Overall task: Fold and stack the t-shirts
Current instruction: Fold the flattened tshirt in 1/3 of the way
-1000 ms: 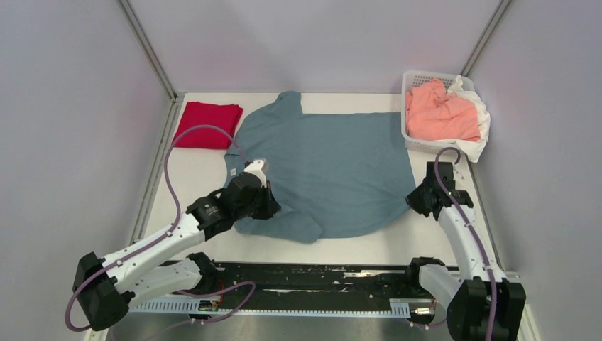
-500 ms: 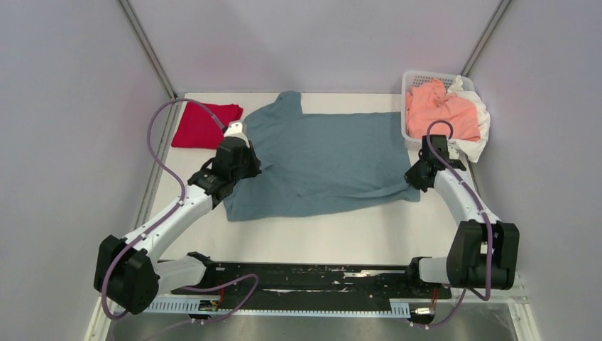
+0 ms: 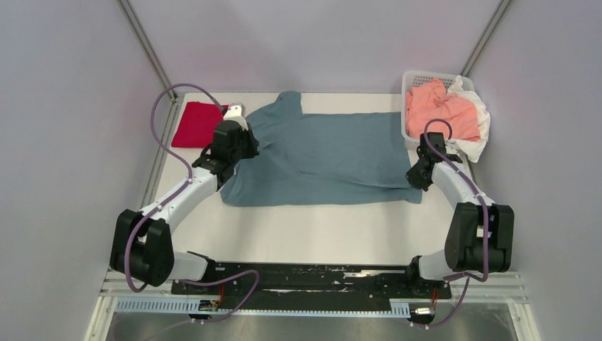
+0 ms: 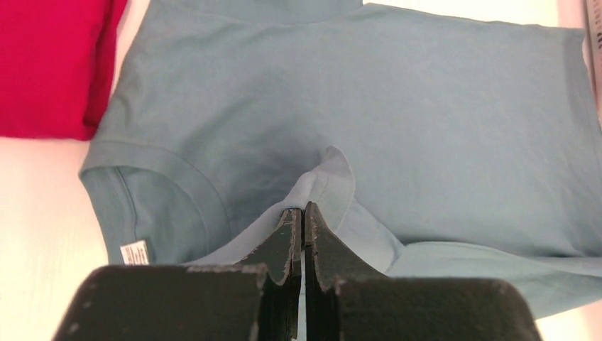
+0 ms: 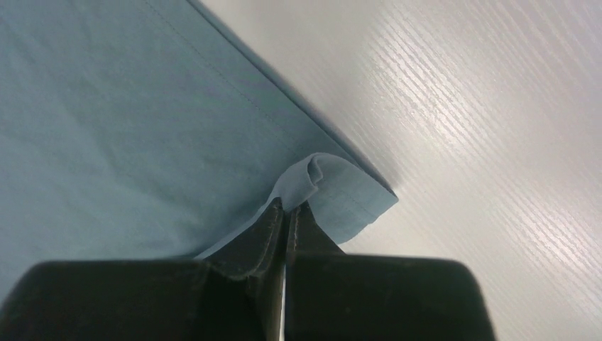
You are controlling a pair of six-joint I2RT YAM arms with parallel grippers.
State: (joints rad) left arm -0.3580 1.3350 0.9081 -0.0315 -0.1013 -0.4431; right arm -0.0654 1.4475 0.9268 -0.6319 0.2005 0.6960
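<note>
Teal-blue t-shirt (image 3: pixel 319 156) lies mid-fold, pinched in the closed left fingers (image 4: pixel 287 238) and right fingers (image 5: pixel 263 238); we judge the red t-shirt (image 3: pixel 195 124) done, the salmon-pink t-shirt (image 3: pixel 440 114) waiting.

The white worktop (image 3: pixel 319 227) carries a teal-blue t-shirt (image 3: pixel 334 156) spread across its far half, near edge doubled back. A folded red t-shirt (image 3: pixel 195 124) lies just beside it, far left. A white basket (image 3: pixel 426 74) stands far right.

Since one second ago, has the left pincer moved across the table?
Yes. The left pincer, shut on the teal t-shirt, has moved toward the table's far edge, from the near sleeve to beside the folded red t-shirt.
</note>
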